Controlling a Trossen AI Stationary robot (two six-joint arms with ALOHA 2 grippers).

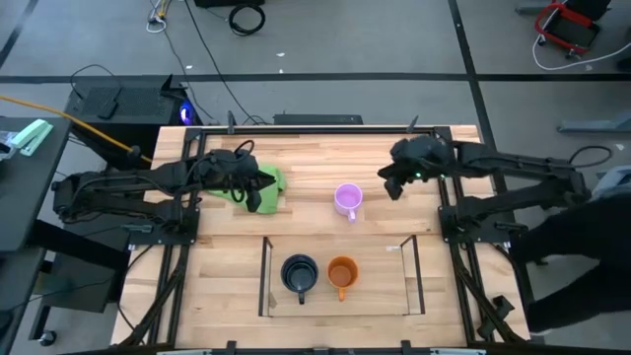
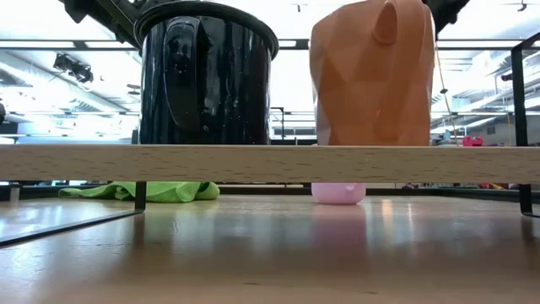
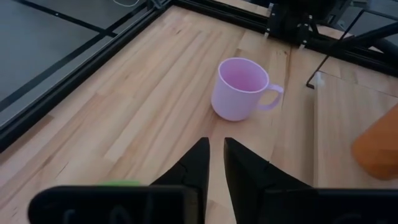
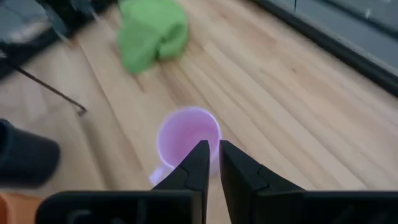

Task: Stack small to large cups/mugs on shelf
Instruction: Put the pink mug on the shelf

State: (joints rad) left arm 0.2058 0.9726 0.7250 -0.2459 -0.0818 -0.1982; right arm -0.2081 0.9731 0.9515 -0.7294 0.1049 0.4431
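In the low view, the shelf board (image 2: 270, 163) hides all but the base of the light purple mug (image 2: 338, 193). The orange mug (image 2: 373, 73) (upper rim) and black mug (image 2: 206, 74) are cut off by the top edge.

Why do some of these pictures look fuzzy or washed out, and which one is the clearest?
The right wrist view is smeared: the purple mug and green cloth have soft edges. The low view is backlit by bright ceiling lights, with glare streaks on the black mug. The left wrist view and the high view are sharpest.
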